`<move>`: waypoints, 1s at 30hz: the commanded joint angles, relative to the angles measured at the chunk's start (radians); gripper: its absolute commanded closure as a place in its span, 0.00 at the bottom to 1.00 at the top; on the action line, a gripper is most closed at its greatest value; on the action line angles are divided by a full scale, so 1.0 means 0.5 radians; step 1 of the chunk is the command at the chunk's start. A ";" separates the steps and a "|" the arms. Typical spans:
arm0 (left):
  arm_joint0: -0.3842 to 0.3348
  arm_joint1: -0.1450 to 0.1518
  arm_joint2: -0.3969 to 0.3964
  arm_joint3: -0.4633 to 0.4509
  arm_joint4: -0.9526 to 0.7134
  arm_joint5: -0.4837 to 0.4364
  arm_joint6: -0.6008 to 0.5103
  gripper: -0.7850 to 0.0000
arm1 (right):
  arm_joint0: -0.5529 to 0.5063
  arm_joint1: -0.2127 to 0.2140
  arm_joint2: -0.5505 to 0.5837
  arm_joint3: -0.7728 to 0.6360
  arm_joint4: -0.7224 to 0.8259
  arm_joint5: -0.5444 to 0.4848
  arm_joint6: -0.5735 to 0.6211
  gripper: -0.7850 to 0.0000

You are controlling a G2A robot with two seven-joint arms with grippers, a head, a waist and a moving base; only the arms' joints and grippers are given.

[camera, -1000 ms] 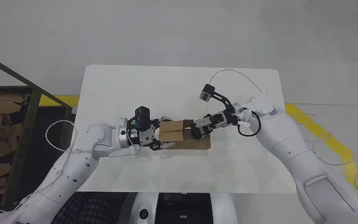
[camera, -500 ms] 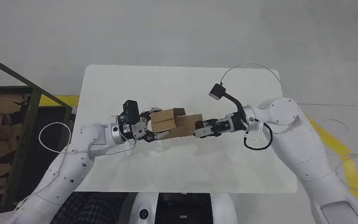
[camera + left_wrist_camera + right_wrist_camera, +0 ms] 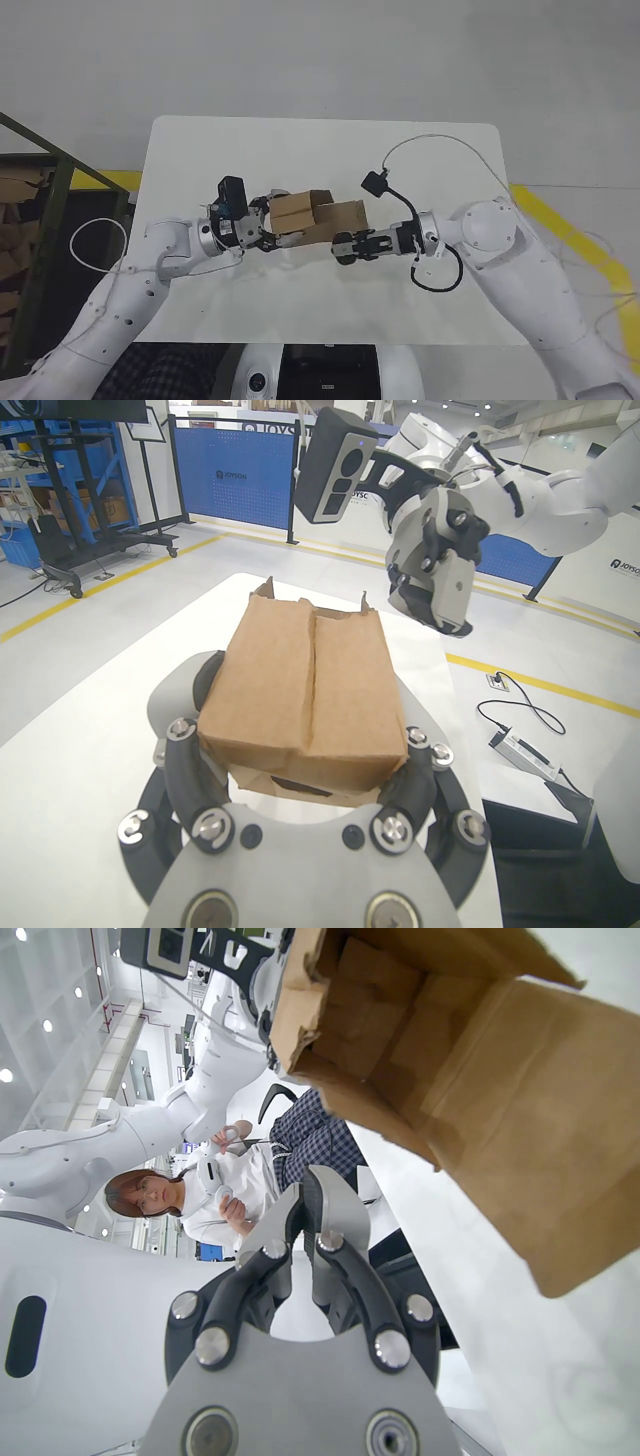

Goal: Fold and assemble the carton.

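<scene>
A brown carton (image 3: pixel 306 215) is held above the white table (image 3: pixel 430 160) with my left gripper (image 3: pixel 264 228) shut on its closed end. In the left wrist view the carton (image 3: pixel 305 680) sits between the black fingers (image 3: pixel 207 675), its two top flaps meeting at a centre seam. The far end is open, and one long flap (image 3: pixel 545 1168) hangs out past the opening (image 3: pixel 370 1023). My right gripper (image 3: pixel 341 246) is shut on nothing, just off the open end on the side nearer the robot. Its fingertips (image 3: pixel 306 1188) sit apart from the cardboard.
The table stretches wide on both sides of the arms. A dark metal frame with cardboard stock (image 3: pixel 30 210) stands off the table's left edge. A thin cable (image 3: pixel 440 145) loops from the right arm over the back right of the table.
The left gripper kept the carton off the table and shifted it slightly. The right gripper went from wide open to shut near the carton's end.
</scene>
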 commanded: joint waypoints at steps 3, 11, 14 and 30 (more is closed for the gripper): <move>0.013 -0.004 -0.005 -0.008 -0.019 -0.036 -0.012 0.35 | 0.017 -0.005 0.001 0.070 -0.002 -0.061 -0.059 1.00; 0.026 -0.011 -0.019 -0.040 -0.062 -0.090 -0.039 0.35 | 0.079 -0.027 -0.047 0.174 0.005 -0.146 -0.130 1.00; 0.030 -0.014 -0.023 -0.050 -0.076 -0.104 -0.048 0.35 | 0.107 -0.039 -0.079 0.192 0.026 -0.171 -0.135 1.00; 0.017 -0.040 -0.006 -0.085 -0.098 -0.114 -0.101 0.35 | 0.233 -0.115 -0.277 0.274 0.114 -0.251 -0.160 1.00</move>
